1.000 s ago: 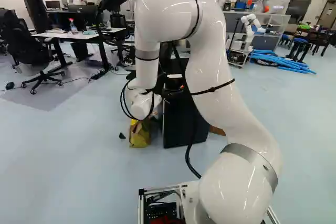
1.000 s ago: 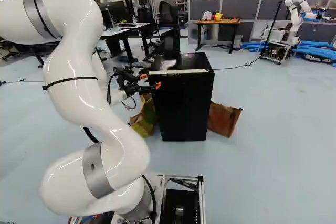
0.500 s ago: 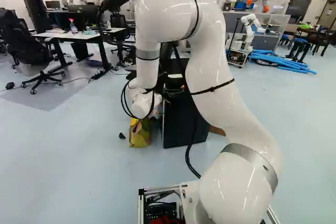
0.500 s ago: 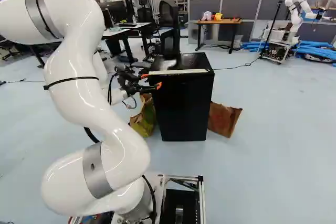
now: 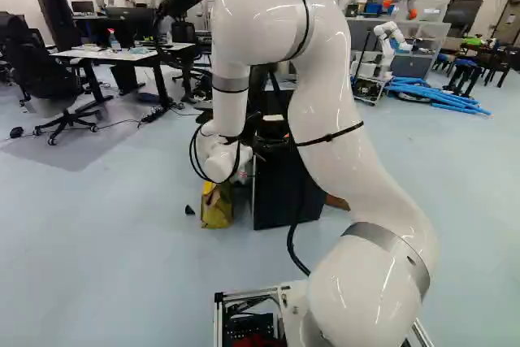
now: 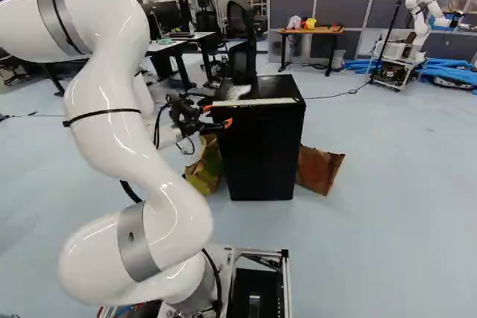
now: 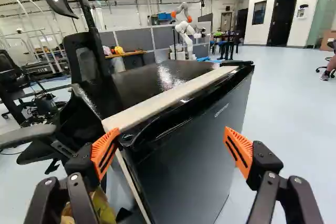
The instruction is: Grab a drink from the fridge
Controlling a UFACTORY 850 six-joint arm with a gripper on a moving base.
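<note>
One black gripper point(image 6: 216, 115) stands open, its two fingers spread wide, each tipped with one ribbed orange pad point(image 7: 239, 149). Between them in the wrist view, slightly ahead, lies the near upper corner of one black, box-shaped fridge point(image 6: 262, 156) with a glossy top. The pad nearer the fridge's side is close beside that corner; whether it touches cannot be told. The other pad appears before the dark front panel point(image 7: 194, 142), nothing held between the two. One pale strip point(image 7: 163, 104) runs along the top behind the front panel's edge. The drink's place inside the fridge cannot be seen.

Behind the gripper, one glossy white arm point(image 5: 333, 119) with black straps bends up and over from its base joint.

Around the fridge on the floor are two bags: a crumpled yellow-green bag point(image 6: 205, 167) on the gripper's side and a brown paper bag point(image 6: 319, 169) on the opposite side. One black mesh office chair point(image 7: 86, 61) stands beside and beyond the fridge.

Well apart, at the upper right of the right base view, another robot point(image 6: 421, 24), white, is mounted on a cart, with blue tubes point(image 6: 451, 72) near it. One wood-topped table point(image 6: 311, 30) with black legs stands beyond the fridge.
</note>
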